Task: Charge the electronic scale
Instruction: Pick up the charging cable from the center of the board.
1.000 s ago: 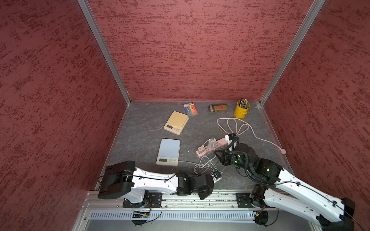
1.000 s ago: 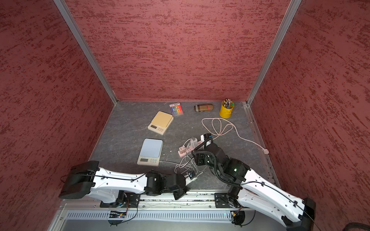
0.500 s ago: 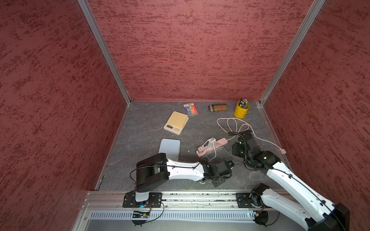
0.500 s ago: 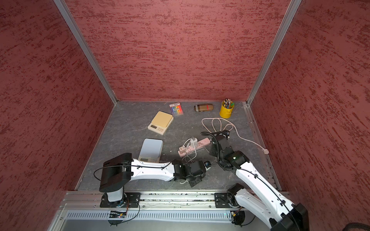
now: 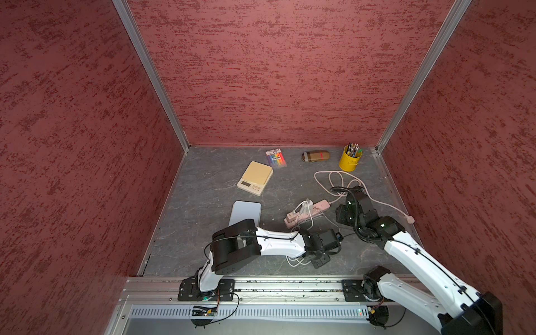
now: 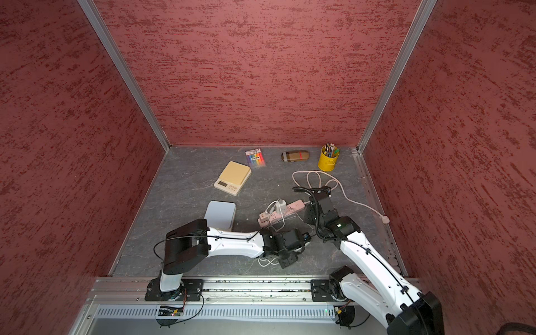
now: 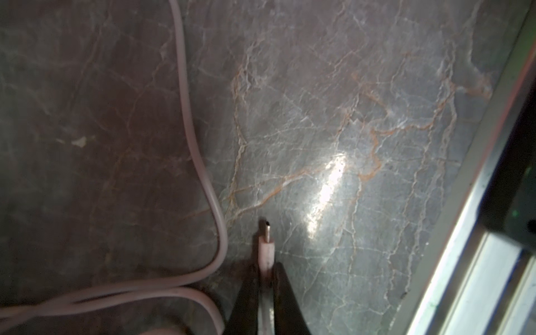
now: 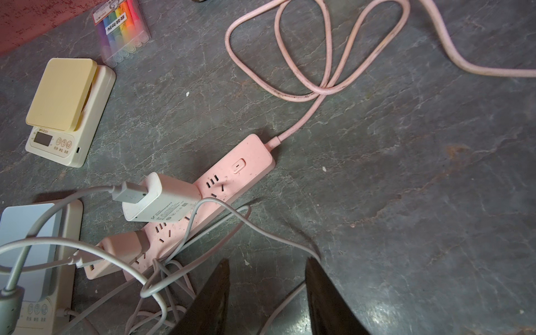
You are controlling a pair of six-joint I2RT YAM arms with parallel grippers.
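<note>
The pinkish USB-C plug of a pale charging cable is pinched between the fingers of the left gripper. The jaws are closed tight on it, and its metal tip sticks out past them. The tip is close to the grey marbled tabletop, though the blurred wrist view does not settle whether it touches.

The white electronic scale with a pale blue platform lies well to the left of that gripper, its near end hidden under the left arm. The cream electronic scale with a yellow platform lies farther off still.

The right gripper hovers with its jaws about half apart, holding nothing. It is just short of the pink plastic power strip. A white charger block and a pinkish charger block are plugged into the strip among loose grey cables.
</note>
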